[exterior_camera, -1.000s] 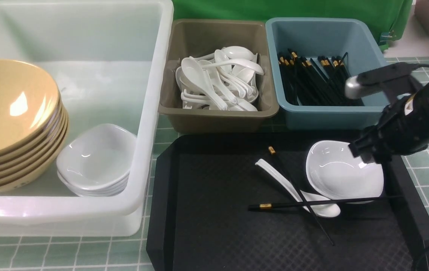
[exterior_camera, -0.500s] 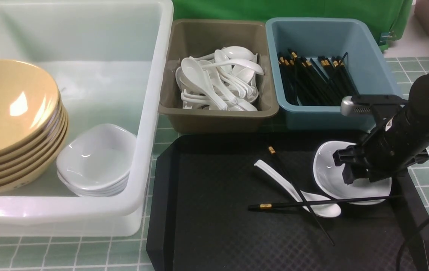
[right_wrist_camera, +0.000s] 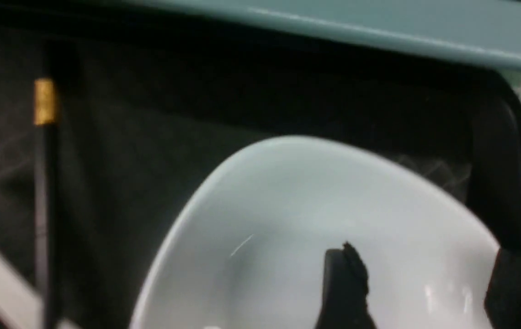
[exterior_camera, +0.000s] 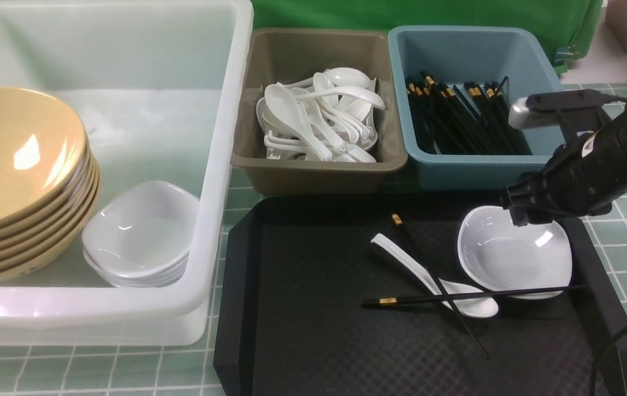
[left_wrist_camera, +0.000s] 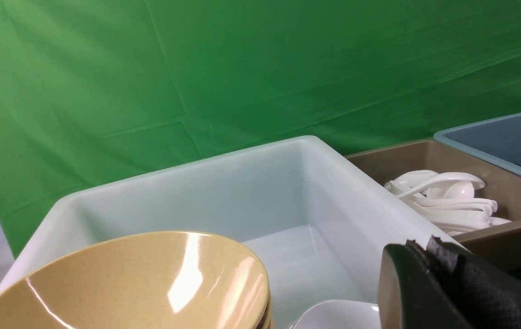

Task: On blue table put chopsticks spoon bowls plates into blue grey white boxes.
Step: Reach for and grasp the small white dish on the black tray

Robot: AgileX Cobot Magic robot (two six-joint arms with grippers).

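Your right gripper [exterior_camera: 518, 215] hangs with its fingers [right_wrist_camera: 343, 283] spread apart and nothing between them. Directly beneath the fingers sits the small white plate [exterior_camera: 514, 256] on the black tray [exterior_camera: 313, 341]: one finger is over its hollow, the other out past its rim. Just beyond the fingertips stands the blue bin [exterior_camera: 478, 170]. On the plate's side away from the fingers lie the spoon [exterior_camera: 404, 257] and two loose chopsticks [exterior_camera: 412, 300], crossed over it. Your left gripper [left_wrist_camera: 429, 278], beside the white tub [left_wrist_camera: 251, 192], is shut.
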